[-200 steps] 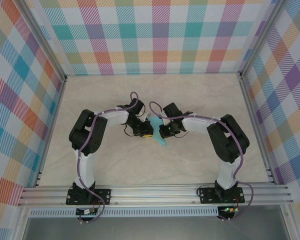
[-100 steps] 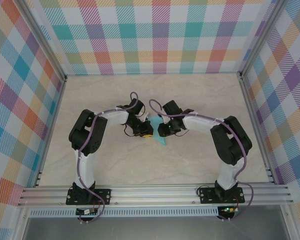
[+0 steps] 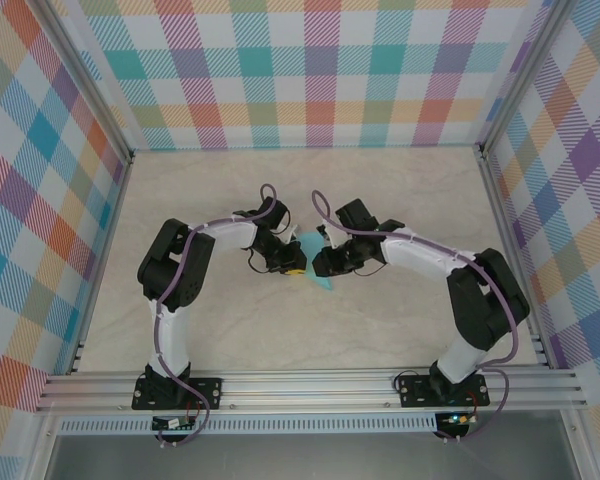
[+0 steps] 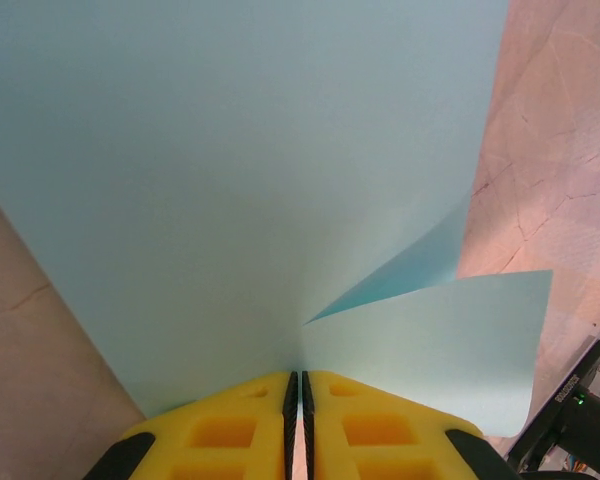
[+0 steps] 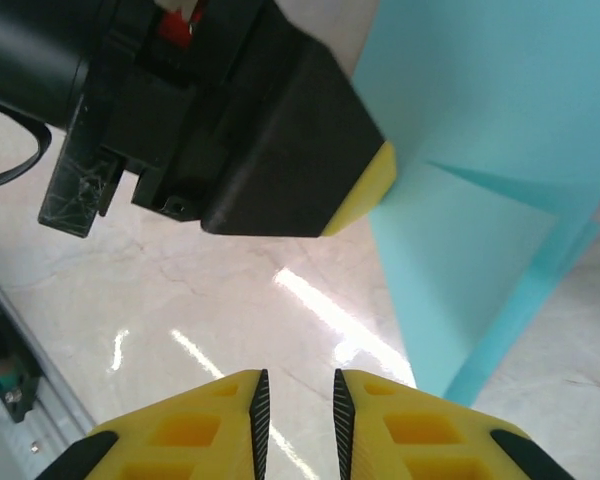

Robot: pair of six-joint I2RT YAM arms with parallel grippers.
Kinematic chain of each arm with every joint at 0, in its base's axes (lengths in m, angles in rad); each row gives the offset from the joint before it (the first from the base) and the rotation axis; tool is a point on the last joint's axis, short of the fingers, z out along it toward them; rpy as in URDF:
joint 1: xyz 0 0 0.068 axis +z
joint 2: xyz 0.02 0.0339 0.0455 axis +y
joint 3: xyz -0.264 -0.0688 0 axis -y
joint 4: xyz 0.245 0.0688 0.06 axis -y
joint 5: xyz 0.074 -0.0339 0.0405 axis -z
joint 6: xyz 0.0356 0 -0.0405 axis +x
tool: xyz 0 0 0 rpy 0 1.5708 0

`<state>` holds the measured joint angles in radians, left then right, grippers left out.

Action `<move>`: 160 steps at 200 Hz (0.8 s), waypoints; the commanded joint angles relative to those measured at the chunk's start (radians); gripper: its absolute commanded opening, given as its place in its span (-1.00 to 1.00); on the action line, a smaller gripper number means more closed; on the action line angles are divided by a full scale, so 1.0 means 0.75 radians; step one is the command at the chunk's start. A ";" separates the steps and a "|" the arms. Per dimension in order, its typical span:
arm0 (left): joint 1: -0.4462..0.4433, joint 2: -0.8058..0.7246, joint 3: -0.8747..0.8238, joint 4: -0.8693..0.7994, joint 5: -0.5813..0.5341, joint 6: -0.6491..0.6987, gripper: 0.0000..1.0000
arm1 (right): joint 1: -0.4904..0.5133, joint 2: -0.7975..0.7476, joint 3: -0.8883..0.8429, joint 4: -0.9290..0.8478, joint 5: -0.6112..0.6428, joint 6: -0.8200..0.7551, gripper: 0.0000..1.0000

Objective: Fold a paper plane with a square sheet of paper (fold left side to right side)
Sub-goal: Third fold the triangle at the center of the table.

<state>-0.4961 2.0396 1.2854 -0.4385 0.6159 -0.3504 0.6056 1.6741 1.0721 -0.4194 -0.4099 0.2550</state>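
The square sheet of paper (image 3: 325, 282), light turquoise, is only partly folded between the two arms at mid-table. My left gripper (image 3: 294, 268) is shut on its edge. In the left wrist view the paper (image 4: 240, 180) rises straight from the closed yellow jaws (image 4: 297, 378), and a loose flap (image 4: 450, 340) spreads to the right. My right gripper (image 3: 317, 262) hovers close beside the paper (image 5: 480, 150). Its jaws (image 5: 297, 378) are slightly open over bare tabletop with nothing between them. The left gripper's black, yellow-tipped finger (image 5: 280, 150) shows just ahead of them.
The marble-patterned tabletop (image 3: 400, 200) is boxed in by plaid walls (image 3: 300, 70) on three sides. An aluminium rail (image 3: 310, 385) carrying both arm bases runs along the near edge. Purple cables (image 3: 315, 215) loop off both wrists.
My right gripper has gone from shut to slightly open, and its arm's elbow has swung out to the right. The left gripper and the paper have stayed put.
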 commanded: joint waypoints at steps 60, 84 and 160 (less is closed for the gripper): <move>-0.007 0.019 -0.010 -0.039 -0.062 0.020 -0.74 | -0.003 0.204 0.072 -0.085 -0.014 0.008 -0.54; -0.007 0.021 -0.011 -0.040 -0.061 0.020 -0.74 | -0.003 0.218 0.064 -0.087 0.009 0.012 -0.54; -0.007 0.025 -0.002 -0.049 -0.066 0.024 -0.74 | -0.004 0.255 0.053 -0.115 0.043 0.016 -0.56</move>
<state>-0.4961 2.0392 1.2858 -0.4404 0.6125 -0.3473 0.6056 1.8439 1.0943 -0.4728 -0.3786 0.2592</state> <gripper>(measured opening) 0.133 0.224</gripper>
